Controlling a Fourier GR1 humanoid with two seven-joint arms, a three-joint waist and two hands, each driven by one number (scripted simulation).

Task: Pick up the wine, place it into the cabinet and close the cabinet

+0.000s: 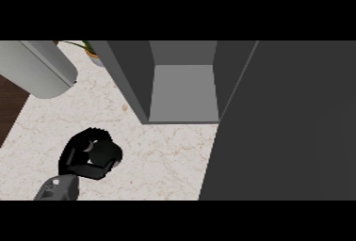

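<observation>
At the back of the counter [153, 155] the cabinet [182, 94] stands open, grey interior, floor of the compartment bare as far as it shows. Its door [285, 122] is swung out toward the camera, a big dark slab filling the right side of the view from top to bottom and hiding everything behind it.

Wine: in the left hand, a dark bottle seen from above. Not in the visible part of the cabinet, not on the visible counter.

Left hand [90, 155] is low left, over the counter, well short of the cabinet front and apart from the door edge. Seen from above as a black lump on a grey forearm; fingers look curled inward, thumb tucked across. The dark, rounded bottle shows inside the curled fingers, held. Right hand doesn't show in the view.

Counter is pale marble with faint brown veining. Its left edge drops to a dark brown floor [10, 108]. Top left a large light-grey cylinder [42, 68] lies tilted over the counter corner. Just behind it, next to the cabinet's left wall, a small potted plant [89, 51] with green leaves
</observation>
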